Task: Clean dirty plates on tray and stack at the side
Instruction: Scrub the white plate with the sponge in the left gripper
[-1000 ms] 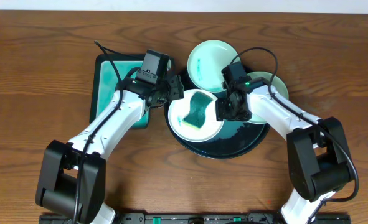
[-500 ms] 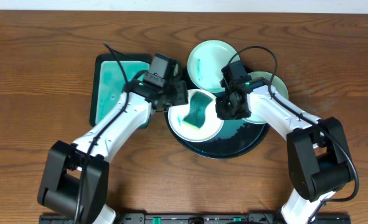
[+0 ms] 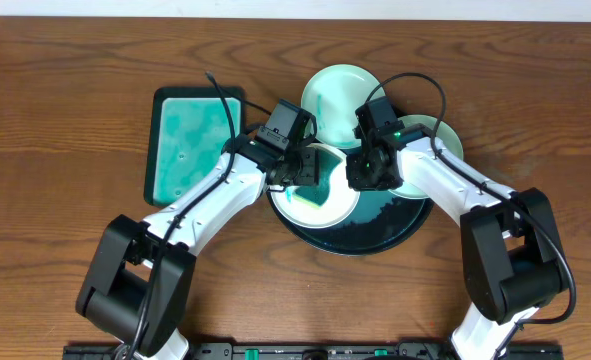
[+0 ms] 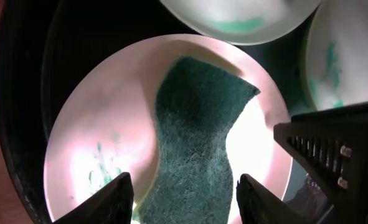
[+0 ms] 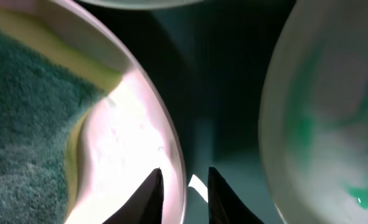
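Three plates lie on the round black tray (image 3: 375, 235). The middle plate (image 3: 337, 208) carries a dark green sponge (image 4: 199, 143). My left gripper (image 4: 187, 199) hangs open just above this plate (image 4: 96, 124), its fingers on either side of the sponge with gaps showing. My right gripper (image 5: 187, 196) is closing on that plate's right rim (image 5: 171, 155), one finger inside and one outside. A second plate (image 3: 337, 92) sits at the tray's far edge. The third plate (image 3: 437, 138), smeared teal (image 5: 320, 124), lies to the right.
A rectangular teal tray (image 3: 197, 140) with a black rim lies left of the round tray. Both arms meet over the middle plate, their grippers close together. Bare brown wood tabletop (image 3: 65, 200) surrounds everything.
My left arm swung right from the rectangular teal tray to above the sponge on the middle plate. My right gripper began closing onto that plate's rim.
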You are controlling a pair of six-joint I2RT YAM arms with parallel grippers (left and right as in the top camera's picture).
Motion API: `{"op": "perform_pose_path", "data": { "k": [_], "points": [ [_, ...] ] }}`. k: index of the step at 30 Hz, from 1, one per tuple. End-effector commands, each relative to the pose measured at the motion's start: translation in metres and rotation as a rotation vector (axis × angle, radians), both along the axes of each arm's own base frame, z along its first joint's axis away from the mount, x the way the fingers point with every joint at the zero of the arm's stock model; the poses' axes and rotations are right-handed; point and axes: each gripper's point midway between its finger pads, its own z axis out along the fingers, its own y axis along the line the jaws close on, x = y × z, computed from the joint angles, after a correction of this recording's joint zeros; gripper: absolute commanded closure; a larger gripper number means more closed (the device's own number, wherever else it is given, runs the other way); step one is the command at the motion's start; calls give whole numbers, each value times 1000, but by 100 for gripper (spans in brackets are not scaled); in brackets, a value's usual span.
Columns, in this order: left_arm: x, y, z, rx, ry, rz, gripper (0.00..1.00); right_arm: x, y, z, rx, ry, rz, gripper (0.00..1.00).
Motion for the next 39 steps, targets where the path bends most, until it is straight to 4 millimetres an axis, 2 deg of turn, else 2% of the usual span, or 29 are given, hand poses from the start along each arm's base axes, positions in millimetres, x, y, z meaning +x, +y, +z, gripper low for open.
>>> {"op": "perform_pose_path", "data": {
  "k": [1,5,11,14,16,23,27,29,39],
  "points": [
    [0,0,-2,22,-19,-67,45,5,-1,-5,-11,-9,2,79],
    [-1,1,-2,25,-15,-68,45,7,-1,-6,-11,-14,1,80],
    [-2,1,-3,30,-19,-88,45,8,-9,-13,-53,-12,-8,91],
    [-3,1,-3,35,-19,-98,45,7,-9,-16,-55,-5,-7,93],
    [-3,1,-3,37,-19,-103,45,7,-9,-17,-56,-4,-8,99],
    [-7,0,-7,37,-3,-123,45,8,-8,-17,-54,-9,-8,99],
    [-14,-9,-6,-6,11,-182,44,10,-8,-16,-51,-16,-8,99],
    [-17,-13,-5,-21,15,-203,40,11,-7,-16,-49,-19,-8,99],
    [-35,-28,-7,15,-9,-347,39,12,-7,-16,-47,-26,-9,99]
  ]
}}
